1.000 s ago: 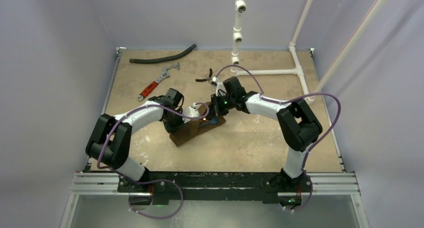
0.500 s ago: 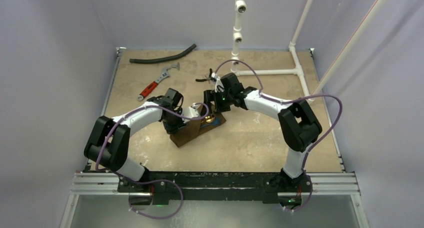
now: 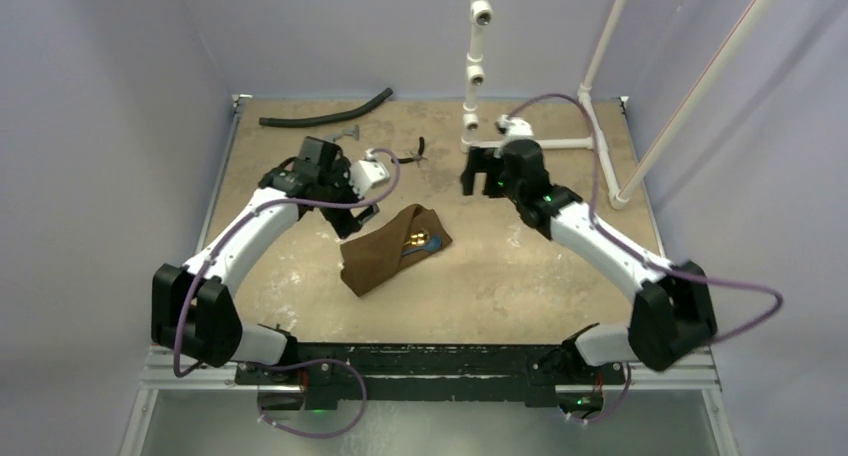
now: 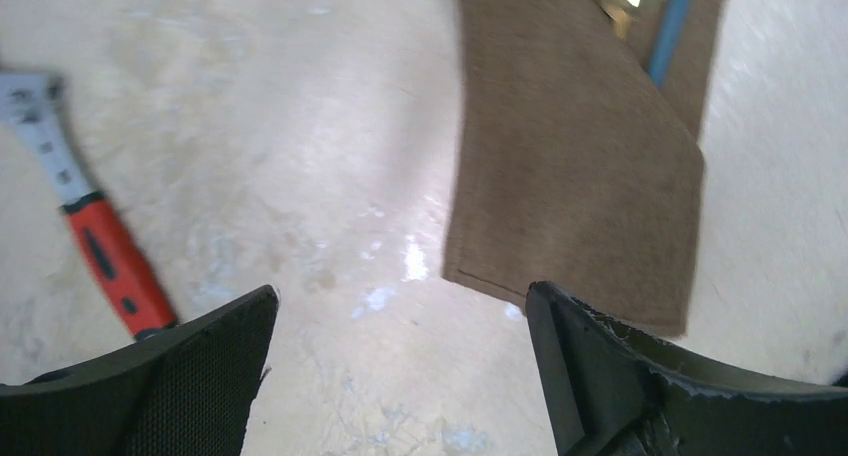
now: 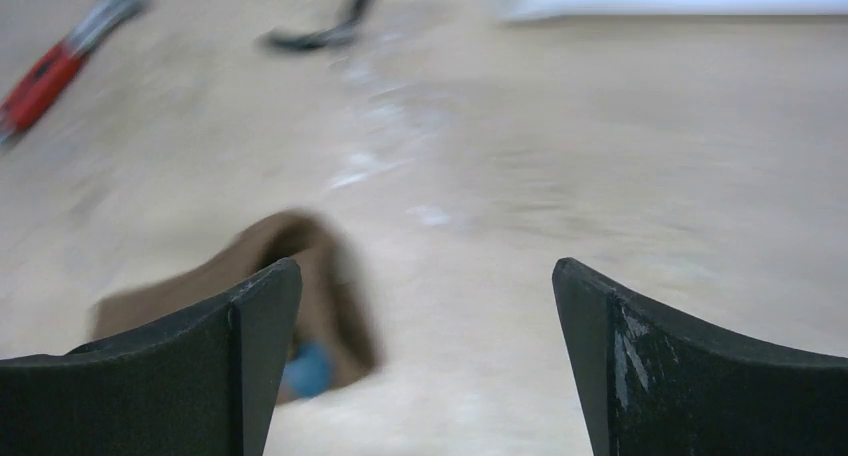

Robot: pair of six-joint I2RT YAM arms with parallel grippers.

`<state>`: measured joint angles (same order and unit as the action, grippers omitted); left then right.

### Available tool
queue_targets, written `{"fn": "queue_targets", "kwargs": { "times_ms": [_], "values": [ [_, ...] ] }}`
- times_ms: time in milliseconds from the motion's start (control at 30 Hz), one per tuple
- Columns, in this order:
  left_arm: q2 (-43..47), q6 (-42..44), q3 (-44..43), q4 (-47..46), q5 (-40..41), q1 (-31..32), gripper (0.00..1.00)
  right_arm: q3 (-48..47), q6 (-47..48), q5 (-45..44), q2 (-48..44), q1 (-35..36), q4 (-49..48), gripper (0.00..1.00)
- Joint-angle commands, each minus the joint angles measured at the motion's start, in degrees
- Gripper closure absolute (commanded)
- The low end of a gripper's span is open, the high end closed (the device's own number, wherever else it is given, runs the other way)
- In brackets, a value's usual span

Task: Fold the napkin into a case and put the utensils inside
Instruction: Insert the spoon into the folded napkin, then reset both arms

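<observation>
Tan table [image 3: 560,266]: one folded napkin [image 3: 380,261] at centre frame, long axis lower left to upper right; two utensils [image 3: 422,242] (one blue, one gold) at its upper-right end. Left gripper [image 4: 400,316] and right gripper [image 5: 425,286]: fingers spread, empty.

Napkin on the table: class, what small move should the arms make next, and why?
Probably pull the left pincer and right pincer back to rest. The napkin lies folded into a case with the utensils tucked in, their ends showing at its open end. Both pincers stand open, empty and apart from the cloth, so nothing seems left to grasp.
</observation>
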<state>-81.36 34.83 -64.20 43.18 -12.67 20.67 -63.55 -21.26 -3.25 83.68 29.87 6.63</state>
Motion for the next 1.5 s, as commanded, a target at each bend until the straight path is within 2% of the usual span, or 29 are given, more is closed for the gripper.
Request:
{"fn": "queue_targets", "kwargs": {
  "times_ms": [0, 100, 167, 267, 400, 567, 700, 900, 967, 1000, 1033, 1067, 1100, 1133, 1167, 1200, 1267, 1333, 1400, 1467],
  "values": [
    [4.64, -10.52, 6.35, -14.73, -4.47, -7.08, 0.05, 23.82, 7.96, -26.34, -13.33, -5.97, -31.08, 0.02],
    [7.87, -13.64, 16.25, -28.59, -7.32, -11.98, 0.04, 38.26, 18.52, -36.73, -15.84, -7.61, -55.4, 0.02],
    [9.76, -16.42, 22.31, -39.83, -9.72, -14.99, 0.03, 42.94, 22.42, -39.48, -15.9, -10.07, -65.0, 0.02],
    [10.0, -20.21, 29.76, -53.88, -10.17, -17.03, 0.03, 45.83, 19.37, -37.86, -15.35, -14.41, -67.76, 0.02],
    [6.98, -24.6, 37.66, -70.06, -8.1, -18.48, 0.02, 49.02, 19.0, -35.77, -12.0, -16.13, -77.33, 0.02],
    [3.62, -26.44, 44.69, -87.72, -8.28, -20.5, 0.02, 46.98, 19.04, -33.69, -1.71, -17.44, -85.34, 0.02],
    [-1.3, -29.19, 46.8, -98.95, -8.2, -20.67, 0.02, 45.71, 19.79, -32.03, 4.02, -17.92, -90.15, 0.02],
    [-9.83, -30.61, 47.69, -111.9, -5.87, -20.67, 0.02, 49.07, 18.54, -26.68, 2.72, -20.73, -94.26, 0.02],
    [-8.93, -30.63, 47.95, -110.0, -3.97, -20.67, 0.01, 50.9, 20.72, -21.84, 3.15, -20.7, -97.88, 0.02],
    [-9.12, -31.16, 49.45, -112.91, -2.82, -20.67, 0.02, 52.37, 20.91, -19.62, 4.25, -20.72, -102.42, 0.02],
    [-9.61, -32.14, 51.66, -117.19, -0.67, -20.67, 0.01, 53.43, 24.5, -19.2, 6.84, -20.59, -109.57, 0.02],
    [-12.24, -32.06, 54.28, -123.23, -0.14, -20.67, 0.01, 53.75, 25.64, -18.84, 8.01, -20.56, -110.87, 0.02],
    [-15.66, -32.21, 56.11, -132.7, 0.07, -20.56, 0.01, 53.41, 25.19, -17.83, 7.18, -20.55, -107.57, 0.02],
    [-15.44, -32.49, 56.27, -133.21, 0.29, -20.53, 0.01, 52.57, 24.16, -16.62, 6.38, -20.57, -103.91, 0.02],
    [-12.28, -31.19, 54.79, -124.92, 1.2, -20.41, 0.01, 51.51, 23.49, -16.46, 6.52, -20.81, -102.29, 0.02],
    [-11.41, -30.91, 53.45, -120.94, 1.76, -20.29, 0.01, 50.24, 23.12, -16.89, 7.15, -21.35, -101.21, 0.02],
    [-14.64, -34.13, 53.02, -126.35, 2.91, -20.63, 0.01, 48.24, 19.81, -15.41, 6.01, -23.55, -94.93, 0.02],
    [-12.23, -33.5, 51.48, -119.06, 4.22, -20.67, 0.01, 48.25, 19.25, -13.89, 6.36, -24.49, -95.93, 0.02],
    [-14.17, -34.02, 49.23, -118.28, 3.1, -20.67, 0.01, 48.51, 19.69, -14.06, 6.2, -24.51, -96.26, 0.02],
    [-12.75, -33.31, 50.64, -118.19, 3.11, -20.67, 0.02, 48.64, 19.86, -14.18, 6.27, -24.52, -97.0, 0.02]
  ]
}}
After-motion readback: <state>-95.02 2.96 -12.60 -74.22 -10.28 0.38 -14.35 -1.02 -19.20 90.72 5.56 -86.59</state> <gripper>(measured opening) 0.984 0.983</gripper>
